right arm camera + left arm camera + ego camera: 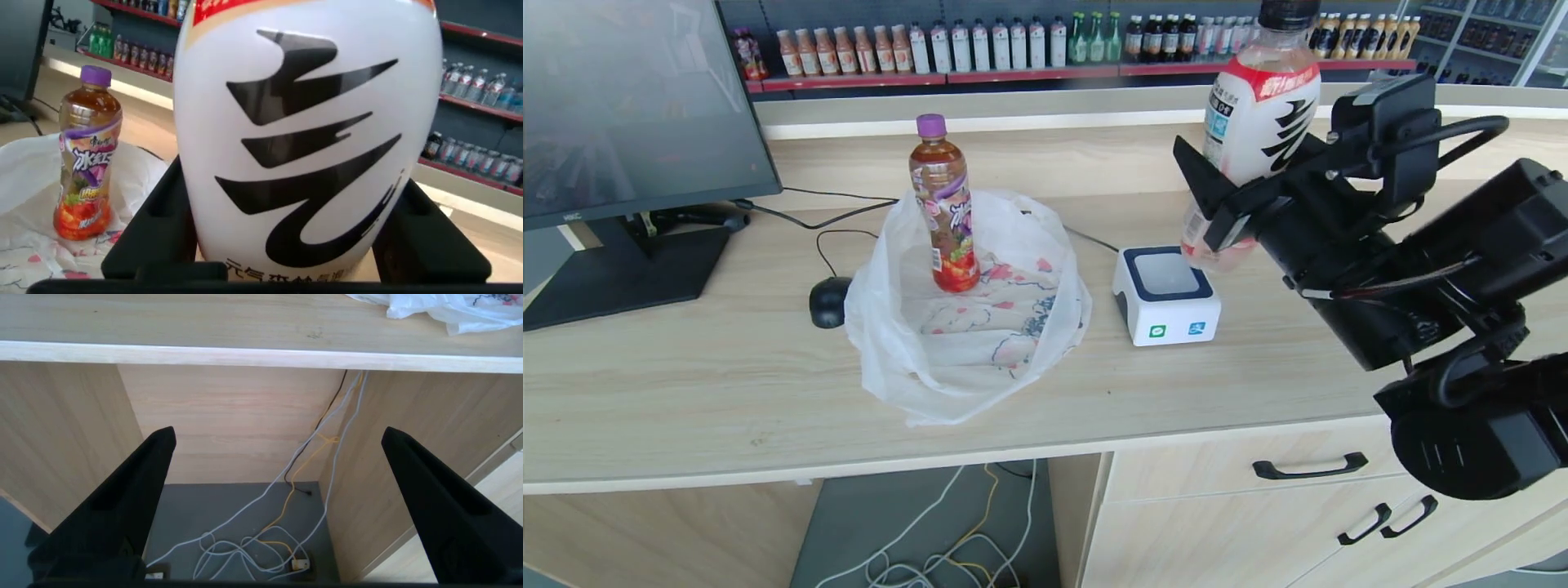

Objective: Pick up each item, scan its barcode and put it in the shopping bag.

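Bottle: white drink bottle (1262,106) is up off the bench (686,384), long axis close to vertical with a slight lean. Its base hangs just over the far right corner of the scanner (1165,294).
Right gripper: right gripper (1217,208) is clamped across the bottle's lower half, a finger on each side, grip looking firm.
Scanner: white box with its dark window facing up, just below the bottle's base and a touch to the robot's left of it.
Barcode: I can't tell which face carries it — the label side toward the wrist camera is all big black strokes, so it may sit round the back.
Key relation: shopping bag (890,327) lies to the robot's left of the held bottle, just past the scanner, mouth open upward. The path is leftward over the scanner, then down.
In the way: tea bottle (946,204) with a purple cap stands upright in the far part of the bag — the near part looks the safer drop.
Left gripper: left gripper (278,506) hangs below the bench edge, jaws wide, nothing held. It's well apart, so the right arm is the nearer one.
Around: mouse (830,300) sits just beside the bag, and the monitor (629,106) is at the far left.
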Available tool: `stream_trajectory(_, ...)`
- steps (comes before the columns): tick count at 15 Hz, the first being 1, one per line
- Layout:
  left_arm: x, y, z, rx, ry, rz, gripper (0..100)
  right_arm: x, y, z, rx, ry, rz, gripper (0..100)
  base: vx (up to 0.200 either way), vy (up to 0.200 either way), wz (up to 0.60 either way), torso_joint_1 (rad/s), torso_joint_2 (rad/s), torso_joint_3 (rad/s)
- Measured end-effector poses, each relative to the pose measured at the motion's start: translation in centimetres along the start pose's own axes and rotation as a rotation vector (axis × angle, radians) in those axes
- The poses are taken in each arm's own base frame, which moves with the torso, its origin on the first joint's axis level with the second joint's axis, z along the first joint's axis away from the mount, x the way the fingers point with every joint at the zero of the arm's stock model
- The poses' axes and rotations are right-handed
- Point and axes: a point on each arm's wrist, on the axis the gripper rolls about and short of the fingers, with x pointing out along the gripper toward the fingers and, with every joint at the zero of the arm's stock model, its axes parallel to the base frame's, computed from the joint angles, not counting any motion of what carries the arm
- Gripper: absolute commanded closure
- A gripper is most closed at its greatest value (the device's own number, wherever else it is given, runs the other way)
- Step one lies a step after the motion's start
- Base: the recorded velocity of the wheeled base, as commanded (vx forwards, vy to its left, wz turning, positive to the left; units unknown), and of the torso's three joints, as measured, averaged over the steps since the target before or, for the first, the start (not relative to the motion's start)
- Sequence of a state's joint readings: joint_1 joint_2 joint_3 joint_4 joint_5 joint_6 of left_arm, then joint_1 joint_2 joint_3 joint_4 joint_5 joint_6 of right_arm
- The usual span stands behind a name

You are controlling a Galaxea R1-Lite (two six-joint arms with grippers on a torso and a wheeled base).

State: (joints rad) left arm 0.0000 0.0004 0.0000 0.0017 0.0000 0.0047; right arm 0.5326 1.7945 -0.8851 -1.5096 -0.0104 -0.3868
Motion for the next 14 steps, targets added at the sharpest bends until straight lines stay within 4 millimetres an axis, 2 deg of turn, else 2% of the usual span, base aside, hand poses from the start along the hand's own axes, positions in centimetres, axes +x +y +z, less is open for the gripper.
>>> stream_trajectory(3,0.0,0.0,0.0,0.001,0.0,0.0,0,-2.7,0.4,-1.7,0.105,0.129,-0.099,100,0.0,0.0,0.0,0.0,0.0,0.0)
stream_trajectory(7,0.0,0.0,0.0,0.001,0.0,0.0,0,-3.8,0.8,-1.8,0.194,0.172,-0.15,100,0.0,0.0,0.0,0.0,0.0,0.0)
stream_trajectory(9,0.0,0.0,0.0,0.002,0.0,0.0,0,-3.7,0.7,-1.6,0.211,0.163,-0.16,100,0.0,0.0,0.0,0.0,0.0,0.0)
stream_trajectory(12,0.0,0.0,0.0,-0.001,0.0,0.0,0,-3.2,-0.7,-1.6,0.237,0.136,-0.209,100,0.0,0.0,0.0,0.0,0.0,0.0)
stream_trajectory(14,0.0,0.0,0.0,-0.001,0.0,0.0,0,-3.5,-1.7,-2.3,0.23,0.157,-0.241,100,0.0,0.2,0.0,0.0,0.0,0.002)
